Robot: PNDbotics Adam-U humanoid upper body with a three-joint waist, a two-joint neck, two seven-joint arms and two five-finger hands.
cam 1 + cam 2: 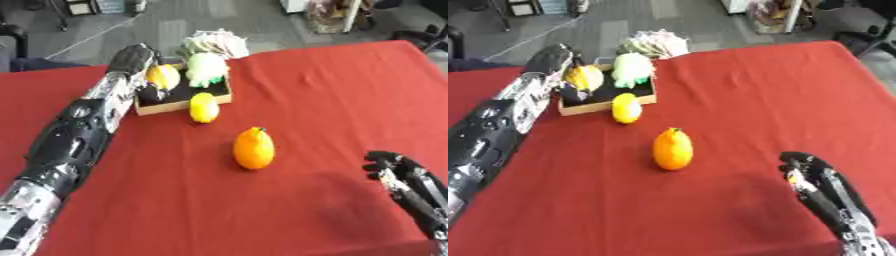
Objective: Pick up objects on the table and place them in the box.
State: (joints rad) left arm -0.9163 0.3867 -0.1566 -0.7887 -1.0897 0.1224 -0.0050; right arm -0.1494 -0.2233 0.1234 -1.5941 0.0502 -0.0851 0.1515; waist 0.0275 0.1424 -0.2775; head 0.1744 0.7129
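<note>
Over the box [182,102] my left robot hand [144,75] grips a yellow fruit [163,76]; dropped carelessly, it could bounce off the pale green vegetable inside. Right robot hand [815,181] idles, fingers relaxed.

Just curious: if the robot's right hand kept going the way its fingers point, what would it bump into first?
Probably the orange fruit. The right hand points up and left across bare red cloth; depth is unclear, so it might pass just beside it.

Both arms wear glossy black shells with silver joint segments; the right hand [820,182] has black fingers [794,159].
</note>
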